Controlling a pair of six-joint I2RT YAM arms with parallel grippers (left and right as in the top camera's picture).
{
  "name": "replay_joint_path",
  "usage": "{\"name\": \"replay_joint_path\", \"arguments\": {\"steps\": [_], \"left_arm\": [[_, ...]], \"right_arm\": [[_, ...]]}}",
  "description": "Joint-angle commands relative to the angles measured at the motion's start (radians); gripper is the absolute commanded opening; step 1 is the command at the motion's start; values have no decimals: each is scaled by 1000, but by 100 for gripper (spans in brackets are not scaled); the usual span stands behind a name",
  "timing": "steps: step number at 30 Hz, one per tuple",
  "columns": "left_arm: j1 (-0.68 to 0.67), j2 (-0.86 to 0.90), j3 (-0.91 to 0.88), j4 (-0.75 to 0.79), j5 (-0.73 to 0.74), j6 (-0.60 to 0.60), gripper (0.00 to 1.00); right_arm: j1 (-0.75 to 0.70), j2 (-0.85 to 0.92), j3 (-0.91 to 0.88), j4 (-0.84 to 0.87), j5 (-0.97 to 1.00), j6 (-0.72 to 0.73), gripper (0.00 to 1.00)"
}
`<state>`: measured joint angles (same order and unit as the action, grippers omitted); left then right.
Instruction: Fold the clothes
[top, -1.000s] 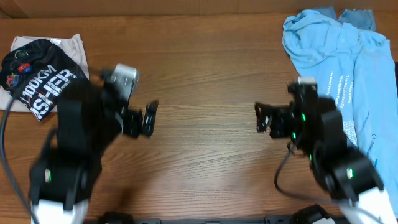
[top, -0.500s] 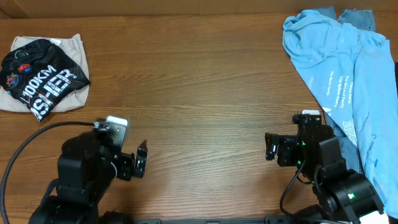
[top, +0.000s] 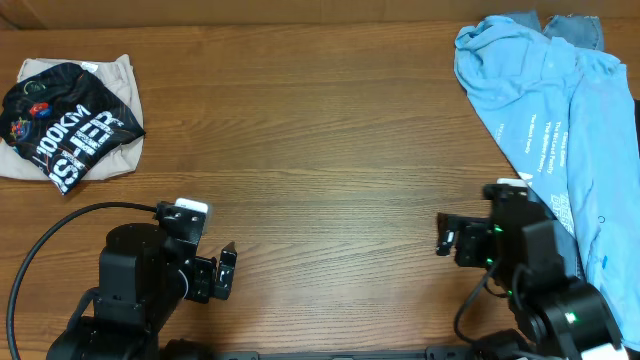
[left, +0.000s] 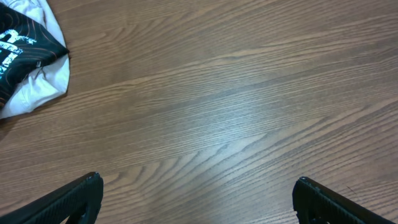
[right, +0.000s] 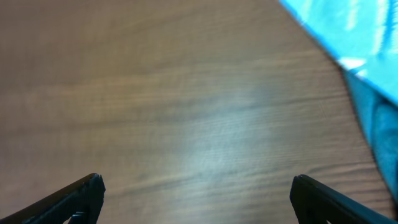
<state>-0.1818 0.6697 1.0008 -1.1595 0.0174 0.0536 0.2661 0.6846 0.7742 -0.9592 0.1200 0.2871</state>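
A folded black sports shirt (top: 68, 126) with white lettering lies on a beige garment (top: 118, 82) at the table's far left. Its corner also shows in the left wrist view, the black shirt (left: 22, 48) over white cloth. A light blue shirt (top: 545, 90) lies spread and crumpled at the far right, its edge blue (right: 354, 43) in the right wrist view. My left gripper (top: 226, 272) stands open near the front left, over bare wood. My right gripper (top: 443, 236) stands open near the front right, just left of the blue shirt. Neither holds anything.
The brown wooden table (top: 320, 140) runs between the two piles. A black cable (top: 40, 250) loops from the left arm's wrist toward the left edge. The blue shirt lies on the table's right side.
Both arms have drawn back toward the front edge of the table, away from the middle. Both grippers stayed open. The garments have not moved.
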Motion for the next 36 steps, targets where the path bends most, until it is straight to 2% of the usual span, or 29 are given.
{"name": "replay_joint_path", "arguments": {"steps": [1,11,13,18,22,24,36], "left_arm": [[5,-2,-7,0,-10,-13,100],[5,-2,-7,0,-10,-13,100],[5,-2,-7,0,-10,-13,100],[5,-2,-7,0,-10,-13,100],[5,-2,-7,0,-10,-13,100],[5,-2,-7,0,-10,-13,100],[5,-2,-7,0,-10,-13,100]], "right_arm": [[-57,-110,-51,45,7,-5,100],[-123,-565,-442,403,-14,-37,100],[-133,-624,-509,493,-53,-93,100],[-151,-682,-648,754,-73,-213,100],[-173,-682,-754,929,-69,-213,100],[-177,-682,-766,875,-72,-208,100],[-177,-682,-766,875,-122,-209,100]]}}
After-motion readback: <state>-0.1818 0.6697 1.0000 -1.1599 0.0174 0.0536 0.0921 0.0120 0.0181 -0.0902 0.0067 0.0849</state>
